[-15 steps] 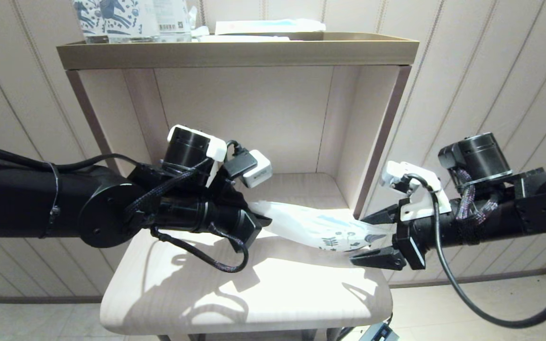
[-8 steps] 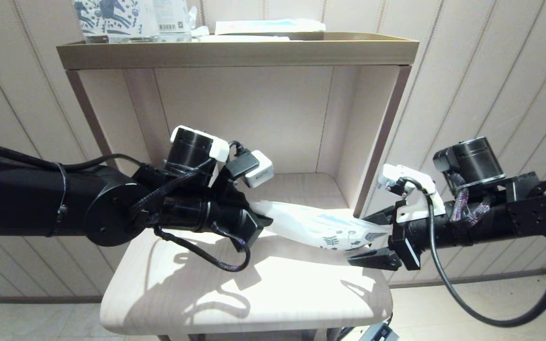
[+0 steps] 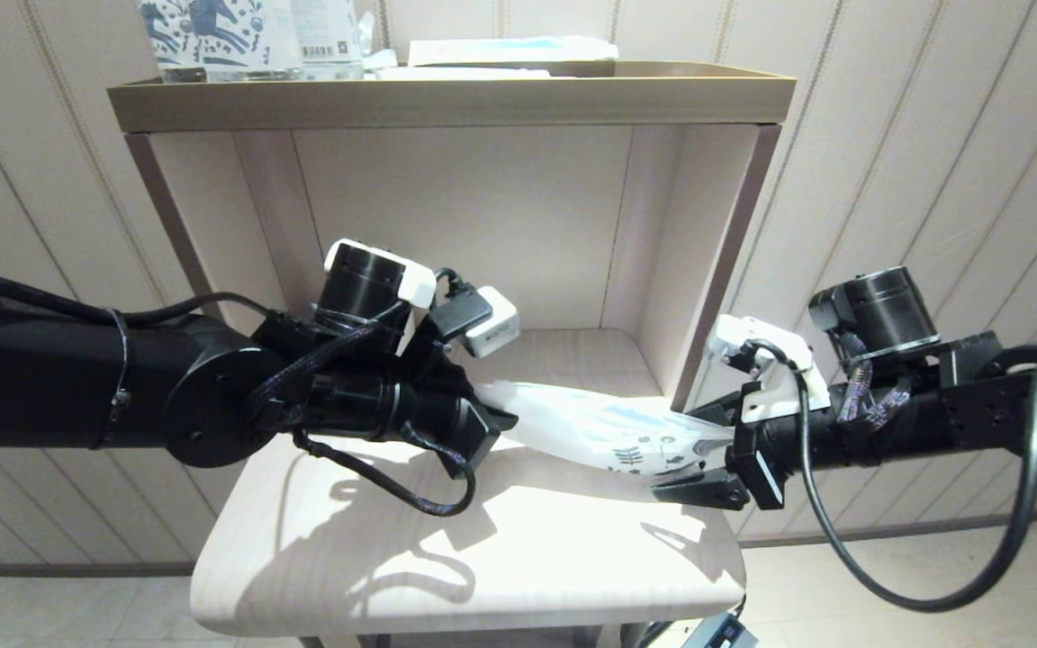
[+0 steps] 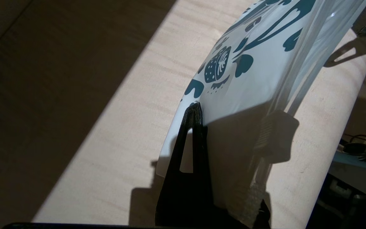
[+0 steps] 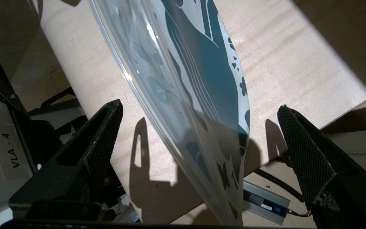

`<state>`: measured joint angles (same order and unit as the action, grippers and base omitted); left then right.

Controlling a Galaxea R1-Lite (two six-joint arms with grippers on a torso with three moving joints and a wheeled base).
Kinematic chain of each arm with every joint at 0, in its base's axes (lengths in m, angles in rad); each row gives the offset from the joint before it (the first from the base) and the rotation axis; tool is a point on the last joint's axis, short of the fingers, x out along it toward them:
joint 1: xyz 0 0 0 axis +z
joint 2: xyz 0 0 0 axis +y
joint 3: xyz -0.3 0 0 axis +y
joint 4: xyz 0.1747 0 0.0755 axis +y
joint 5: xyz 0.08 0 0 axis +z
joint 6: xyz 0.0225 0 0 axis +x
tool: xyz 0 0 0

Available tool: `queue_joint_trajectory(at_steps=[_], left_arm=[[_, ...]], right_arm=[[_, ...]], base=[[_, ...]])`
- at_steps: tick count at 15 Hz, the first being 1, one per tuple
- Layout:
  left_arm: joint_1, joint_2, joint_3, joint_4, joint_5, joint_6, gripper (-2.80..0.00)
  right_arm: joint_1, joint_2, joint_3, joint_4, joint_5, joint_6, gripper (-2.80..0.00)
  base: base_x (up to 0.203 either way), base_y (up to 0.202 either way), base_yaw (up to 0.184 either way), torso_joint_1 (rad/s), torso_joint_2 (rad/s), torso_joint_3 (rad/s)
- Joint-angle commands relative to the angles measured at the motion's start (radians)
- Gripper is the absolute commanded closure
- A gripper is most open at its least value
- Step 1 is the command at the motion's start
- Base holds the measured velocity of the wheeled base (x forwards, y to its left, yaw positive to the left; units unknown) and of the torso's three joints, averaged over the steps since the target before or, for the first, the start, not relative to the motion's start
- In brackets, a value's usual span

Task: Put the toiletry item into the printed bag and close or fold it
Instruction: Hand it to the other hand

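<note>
Left gripper [image 3: 493,423] is pinched tight on the bag's [image 3: 608,432] plain end, holding it above the table [image 3: 482,576]. The printed end hangs between the right gripper's [image 3: 698,450] wide-spread jaws. They should close squarely on that edge without twisting it. Stick isn't visible.

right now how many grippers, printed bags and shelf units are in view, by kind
grippers: 2, the left gripper shut on the bag's plain end, the right gripper open around its printed end
printed bags: more than 1, one held above the lower shelf, the rest on top of the shelf unit
shelf unit: 1
total: more than 4
</note>
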<state>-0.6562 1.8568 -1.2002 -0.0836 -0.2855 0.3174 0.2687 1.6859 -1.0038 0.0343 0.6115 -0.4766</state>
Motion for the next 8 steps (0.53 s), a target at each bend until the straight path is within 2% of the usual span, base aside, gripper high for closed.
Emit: queue_joint_trajectory(at_steps=[1,8], left_arm=[[0.0,0.001,-0.001,-0.001,-0.001,0.002,0.0],[0.0,0.004,-0.002,-0.001,-0.001,0.002,0.0]], right_arm=[[0.003,0.02,0.001,-0.022,0.006,-0.004,-2.8],[0.001,0.023,-0.002,-0.024,0.006,-0.005,-2.8]], base=[[0.0,0.0,0.0,0.0,0.0,0.0],[0.0,0.0,0.0,0.0,0.0,0.0]])
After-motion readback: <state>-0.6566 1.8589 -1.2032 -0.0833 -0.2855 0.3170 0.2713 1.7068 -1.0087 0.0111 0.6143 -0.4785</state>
